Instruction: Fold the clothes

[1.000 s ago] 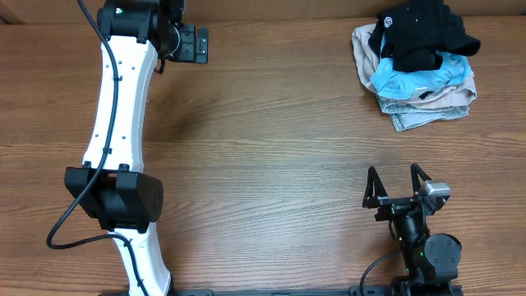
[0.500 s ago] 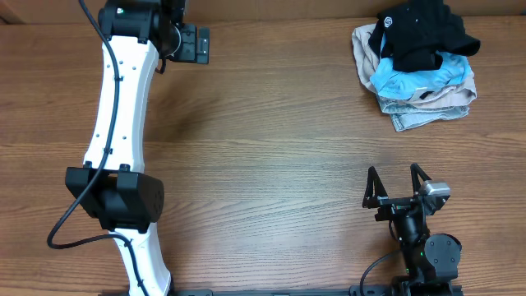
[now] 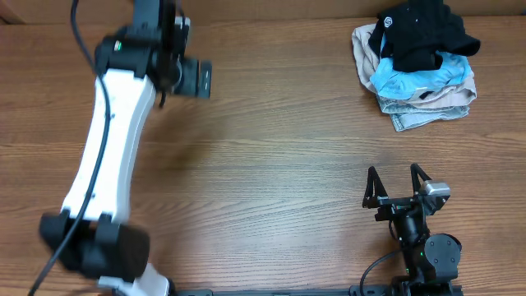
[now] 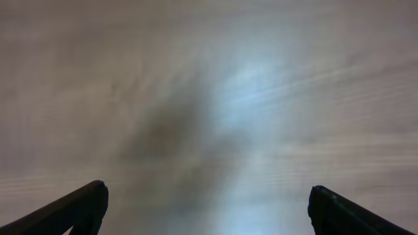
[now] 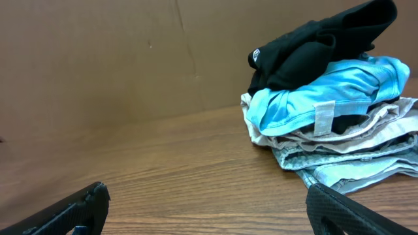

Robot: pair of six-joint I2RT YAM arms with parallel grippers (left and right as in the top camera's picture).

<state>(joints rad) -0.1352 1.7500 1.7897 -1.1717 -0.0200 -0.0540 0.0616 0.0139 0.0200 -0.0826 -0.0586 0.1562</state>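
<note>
Left arm [image 3: 103, 148]: we see a long white link dotted with small dark screws, black joint housings | cable [image 3: 76, 25]: black, thin | right arm [image 3: 421, 238]: all black, grey wrist block [image 3: 436, 191] | fingers [image 5: 75, 210]: black, tapered.

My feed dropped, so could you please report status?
Left gripper open, empty. Right gripper open, empty. Limp black fabric garment atop light blue shirt, untouched. Nothing blocking.

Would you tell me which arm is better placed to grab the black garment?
Right: the right claw, open, faces the black garment from the same side; the left claw is far across the table.
</note>
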